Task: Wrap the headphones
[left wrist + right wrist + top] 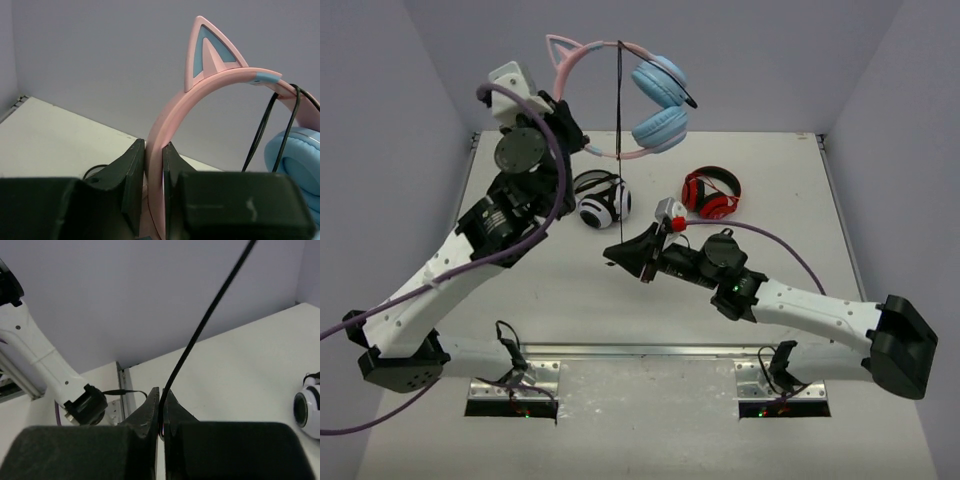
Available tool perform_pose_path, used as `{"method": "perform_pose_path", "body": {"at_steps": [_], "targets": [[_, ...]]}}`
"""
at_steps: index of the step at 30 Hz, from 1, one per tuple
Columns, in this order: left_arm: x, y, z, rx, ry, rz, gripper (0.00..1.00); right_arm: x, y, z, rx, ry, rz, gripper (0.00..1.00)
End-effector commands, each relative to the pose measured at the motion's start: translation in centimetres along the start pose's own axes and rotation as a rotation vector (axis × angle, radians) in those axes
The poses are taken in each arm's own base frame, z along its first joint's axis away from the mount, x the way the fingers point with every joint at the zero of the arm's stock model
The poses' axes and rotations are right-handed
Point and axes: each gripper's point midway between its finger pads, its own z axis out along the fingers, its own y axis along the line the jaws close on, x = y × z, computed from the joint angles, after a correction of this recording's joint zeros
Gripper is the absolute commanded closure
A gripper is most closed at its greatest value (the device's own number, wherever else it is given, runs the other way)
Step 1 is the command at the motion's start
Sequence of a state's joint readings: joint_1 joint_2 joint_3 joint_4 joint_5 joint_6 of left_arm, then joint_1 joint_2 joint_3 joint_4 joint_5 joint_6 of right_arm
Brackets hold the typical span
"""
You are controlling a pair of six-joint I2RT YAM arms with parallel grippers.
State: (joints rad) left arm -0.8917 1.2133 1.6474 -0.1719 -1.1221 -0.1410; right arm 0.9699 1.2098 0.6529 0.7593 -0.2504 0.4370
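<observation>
Right hand (160,392) clenched on the black cable (200,335), above mid bench (560,300). Cable runs taut, straight up to the pink headband (165,130). Left hand (154,150) clamped on that headband, holding the headphones (658,100) in the air over the far bench. Black-and-white headphones (600,200) and red-and-black headphones (711,193) lie on the bench below, apart from each other.

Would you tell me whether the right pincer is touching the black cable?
Touching: in the right wrist view the cable runs down into the right pincer, clamped between its shut fingers.
</observation>
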Motion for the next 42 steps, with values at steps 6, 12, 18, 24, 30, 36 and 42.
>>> {"method": "perform_pose_path", "body": {"at_steps": [6,12,18,24,30,36,42], "targets": [[0.5,0.7,3.9,-0.147,-0.077,-0.004,1.00,-0.5,1.6,0.7,0.076,0.220,-0.196,0.99],[7.7,3.4,3.4,-0.173,-0.005,0.076,1.00,-2.1,1.0,0.3,0.115,0.316,-0.283,0.99],[14.3,3.6,2.4,0.009,0.093,0.193,1.00,-4.3,-0.9,-1.7,0.171,0.459,-0.519,0.99],[23.2,5.9,-1.7,0.269,0.214,0.194,0.99,-4.0,-4.3,-4.2,0.232,0.630,-0.751,0.99],[31.0,7.6,-4.7,0.420,0.384,0.314,1.00,-4.2,-9.1,-5.7,0.316,0.685,-0.839,0.99],[33.5,8.0,-7.9,0.573,0.449,0.290,1.00,-4.5,-14.4,-6.7,0.419,0.751,-0.874,0.99],[33.8,7.8,-10.2,0.620,0.524,0.319,1.00,-2.9,-18.2,-7.5,0.509,0.859,-0.974,0.99]]}}
